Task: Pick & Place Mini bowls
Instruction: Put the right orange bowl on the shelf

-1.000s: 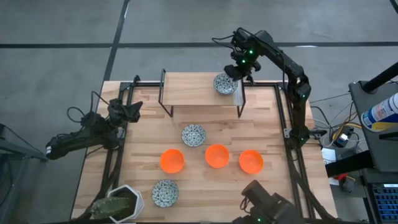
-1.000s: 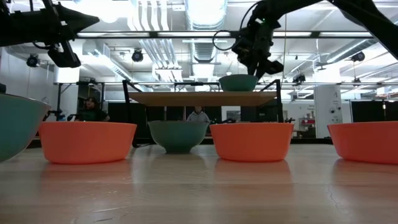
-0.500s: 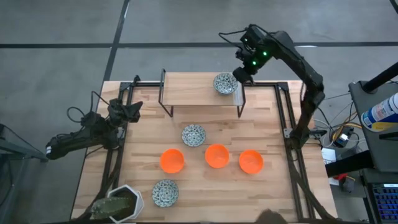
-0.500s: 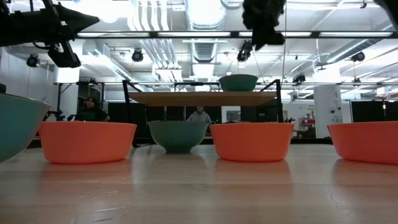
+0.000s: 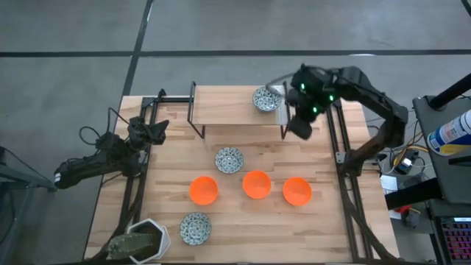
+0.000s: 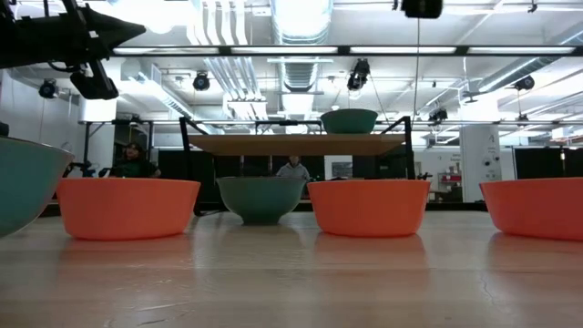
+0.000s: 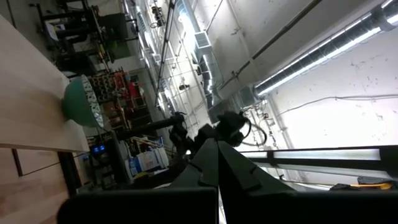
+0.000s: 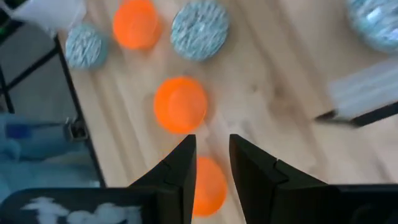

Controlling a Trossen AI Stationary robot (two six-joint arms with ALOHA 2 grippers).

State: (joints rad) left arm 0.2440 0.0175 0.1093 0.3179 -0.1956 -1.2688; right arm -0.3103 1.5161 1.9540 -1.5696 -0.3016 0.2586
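The right arm reaches in from the table's right edge, elbow bent out past that edge, and its wrist carries the right pincer high above the table's right rear part, pointing down. Its two dark fingers stand a narrow gap apart with nothing between them (the right wrist view shows this plainly). The left arm is held raised and folded along the table's left edge, its left pincer pointing inward, fingers pressed together.
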